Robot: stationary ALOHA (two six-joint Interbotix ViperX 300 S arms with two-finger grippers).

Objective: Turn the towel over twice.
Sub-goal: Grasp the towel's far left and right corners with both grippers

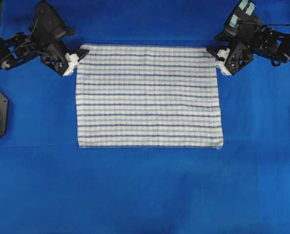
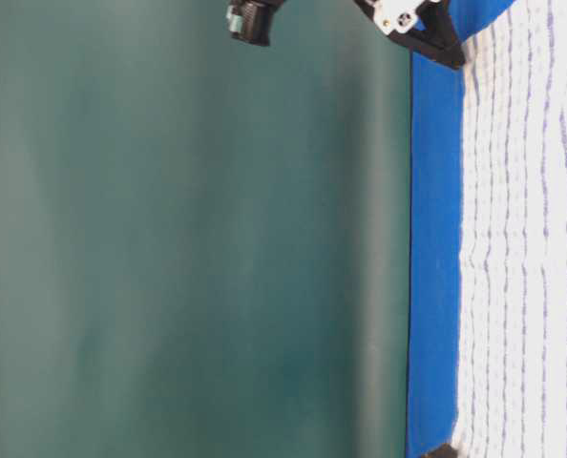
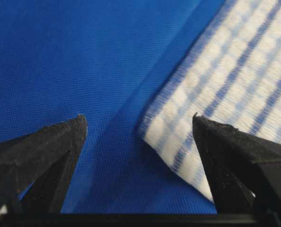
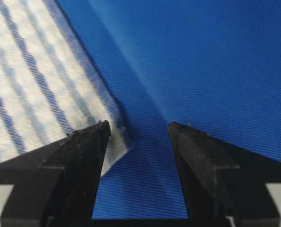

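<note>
Illumination is bright and even. Wrist views show soft focus on the towel point(image 3: 235, 90); shadows are faint.

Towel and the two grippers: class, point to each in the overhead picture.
towel point(image 1: 149, 96), overhead view, middle of the striped cloth.
left gripper point(image 1: 78, 57), overhead view, between its fingers.
right gripper point(image 1: 216, 57), overhead view, between its fingers.

Bare backdrop cloth point(image 1: 145, 195) around towel point(image 1: 147, 95)
</note>
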